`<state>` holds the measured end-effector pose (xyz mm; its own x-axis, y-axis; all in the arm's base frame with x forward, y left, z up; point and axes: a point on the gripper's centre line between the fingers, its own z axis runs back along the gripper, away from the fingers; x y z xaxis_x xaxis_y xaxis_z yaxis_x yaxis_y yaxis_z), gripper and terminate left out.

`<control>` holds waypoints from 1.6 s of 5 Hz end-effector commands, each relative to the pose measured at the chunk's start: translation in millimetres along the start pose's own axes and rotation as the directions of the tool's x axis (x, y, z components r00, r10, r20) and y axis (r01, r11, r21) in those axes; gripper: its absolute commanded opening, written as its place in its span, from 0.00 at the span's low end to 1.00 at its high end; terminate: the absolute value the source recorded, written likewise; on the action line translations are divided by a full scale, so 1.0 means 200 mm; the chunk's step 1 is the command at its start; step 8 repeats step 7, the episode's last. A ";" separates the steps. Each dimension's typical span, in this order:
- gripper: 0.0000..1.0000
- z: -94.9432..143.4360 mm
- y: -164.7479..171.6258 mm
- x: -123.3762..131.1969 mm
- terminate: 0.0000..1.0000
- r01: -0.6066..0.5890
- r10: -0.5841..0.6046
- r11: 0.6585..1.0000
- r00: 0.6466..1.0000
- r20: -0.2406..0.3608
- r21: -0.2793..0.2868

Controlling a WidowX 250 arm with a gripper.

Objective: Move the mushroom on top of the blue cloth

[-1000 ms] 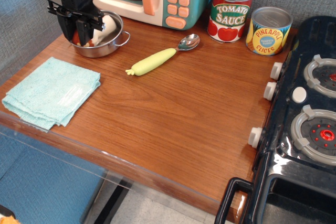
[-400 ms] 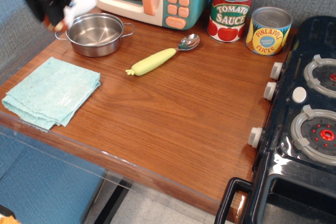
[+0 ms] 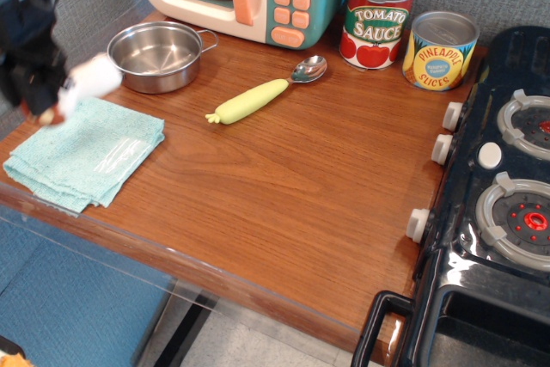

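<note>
pincer gripping mushroom, blurred | over far edge of blue cloth | pan empty

The mushroom is blurred at the far left, so only its white stem and a small reddish-brown part of the cap at the lower left can be seen. It is tilted, with the stem pointing up and to the right, and it sits over the upper left corner of the blue cloth; contact cannot be told. The blue cloth is pale aqua terry, folded, roughly square, and lies flat.
</note>
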<state>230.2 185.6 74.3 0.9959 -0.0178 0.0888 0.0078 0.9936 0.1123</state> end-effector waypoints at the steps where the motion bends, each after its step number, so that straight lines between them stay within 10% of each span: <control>1: 0.00 -0.02 0.04 -0.04 0.00 0.002 0.000 0.999 0.999 -0.039 0.039; 2: 1.00 -0.05 0.04 -0.03 0.00 -0.002 0.004 0.999 0.999 -0.048 0.037; 6: 1.00 0.27 0.02 -0.02 0.00 0.010 -0.008 1.000 0.996 0.089 -0.026; 7: 1.00 0.27 0.02 -0.02 1.00 0.010 -0.008 1.000 0.996 0.089 -0.026; 8: 1.00 0.27 0.02 -0.02 1.00 0.010 -0.008 1.000 0.996 0.089 -0.026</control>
